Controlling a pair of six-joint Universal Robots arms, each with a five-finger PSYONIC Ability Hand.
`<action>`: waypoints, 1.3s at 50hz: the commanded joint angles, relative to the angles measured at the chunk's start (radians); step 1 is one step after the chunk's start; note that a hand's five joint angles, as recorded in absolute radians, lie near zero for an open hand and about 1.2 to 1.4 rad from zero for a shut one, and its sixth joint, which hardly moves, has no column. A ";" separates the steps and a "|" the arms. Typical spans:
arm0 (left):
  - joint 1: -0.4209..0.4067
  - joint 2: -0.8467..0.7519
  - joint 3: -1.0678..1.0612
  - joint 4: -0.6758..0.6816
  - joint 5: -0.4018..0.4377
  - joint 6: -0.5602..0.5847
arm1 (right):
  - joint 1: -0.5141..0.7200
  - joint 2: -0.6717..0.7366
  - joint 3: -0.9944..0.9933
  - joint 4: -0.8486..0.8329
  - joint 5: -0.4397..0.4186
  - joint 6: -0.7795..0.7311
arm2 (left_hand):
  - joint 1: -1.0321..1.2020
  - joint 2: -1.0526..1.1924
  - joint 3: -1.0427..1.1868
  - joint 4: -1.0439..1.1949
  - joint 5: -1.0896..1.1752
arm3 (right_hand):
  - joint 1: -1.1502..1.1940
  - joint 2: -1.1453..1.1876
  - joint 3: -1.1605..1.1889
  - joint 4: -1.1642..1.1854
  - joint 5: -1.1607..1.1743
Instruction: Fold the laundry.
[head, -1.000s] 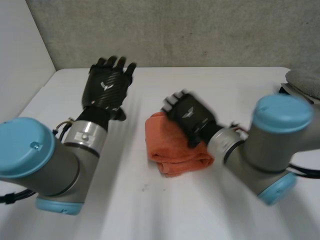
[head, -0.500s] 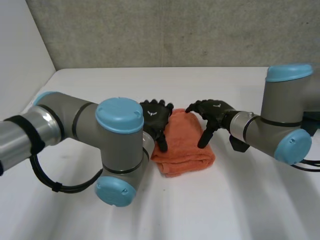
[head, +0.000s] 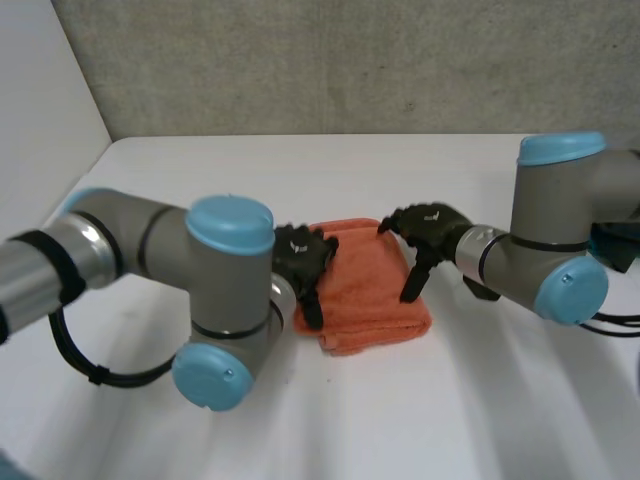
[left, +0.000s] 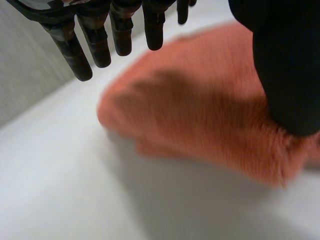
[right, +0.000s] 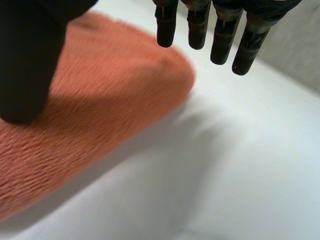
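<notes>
A folded orange towel (head: 365, 288) lies in the middle of the white table (head: 420, 170). My left hand (head: 303, 260) is over the towel's left edge, fingers straight and pointing down, open, holding nothing. In the left wrist view its fingers (left: 90, 45) hang above the towel (left: 200, 110) and its thumb (left: 287, 75) is close over the cloth. My right hand (head: 425, 232) is above the towel's right edge, open as well. In the right wrist view its fingers (right: 220, 35) hang past the towel's (right: 100, 95) end and its thumb (right: 27, 65) is over the cloth.
A grey wall (head: 350, 60) runs along the table's far edge. Both arms' elbows (head: 225, 300) stand low over the table on either side of the towel.
Both hands have come down onto the towel from either side; a second ago the left hand was raised far left and the right hand was raised above the cloth. The towel now looks flatter.
</notes>
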 joint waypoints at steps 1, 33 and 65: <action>0.031 0.183 -0.015 0.012 0.073 -0.005 | 0.000 -0.210 0.199 -0.226 0.003 -0.002 | 0.010 -0.003 -0.009 -0.001 -0.018 | -0.006 -0.049 -0.038 -0.063 -0.065; 0.131 0.420 -0.172 -0.080 0.453 -0.060 | 0.140 -0.170 0.699 -0.850 0.072 -0.059 | 0.015 0.003 -0.003 0.005 -0.013 | -0.006 -0.049 -0.038 -0.063 -0.065; 0.154 0.418 -0.178 -0.078 0.453 -0.075 | 0.114 -0.012 0.353 -0.594 -0.028 -0.088 | 0.015 0.003 -0.003 0.005 -0.013 | 1.216 1.173 1.184 1.159 1.157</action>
